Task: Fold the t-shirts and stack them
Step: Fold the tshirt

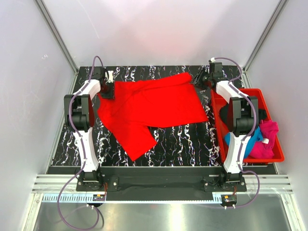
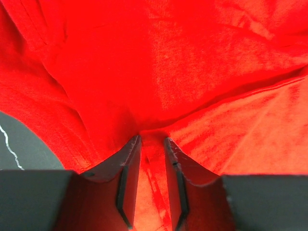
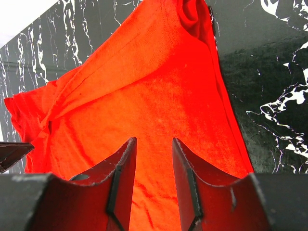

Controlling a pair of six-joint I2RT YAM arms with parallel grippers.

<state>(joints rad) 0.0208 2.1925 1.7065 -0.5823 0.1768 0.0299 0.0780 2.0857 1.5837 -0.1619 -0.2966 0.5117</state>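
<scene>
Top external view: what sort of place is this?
Likely a robot lab cell, not a home: bare white walls, two arms bolted to a black marbled table, a red bin of t-shirts.

The red t-shirt (image 1: 154, 103) covers the middle of the table (image 1: 192, 142). Bare room lies at six o'clock. The bin (image 1: 254, 91) blocks three o'clock.

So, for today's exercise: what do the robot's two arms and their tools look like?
The left arm and right arm have white link shells, black joint housings and black bases. A purple cable loops along each. The left tool and right tool each carry two flat black fingers.
</scene>
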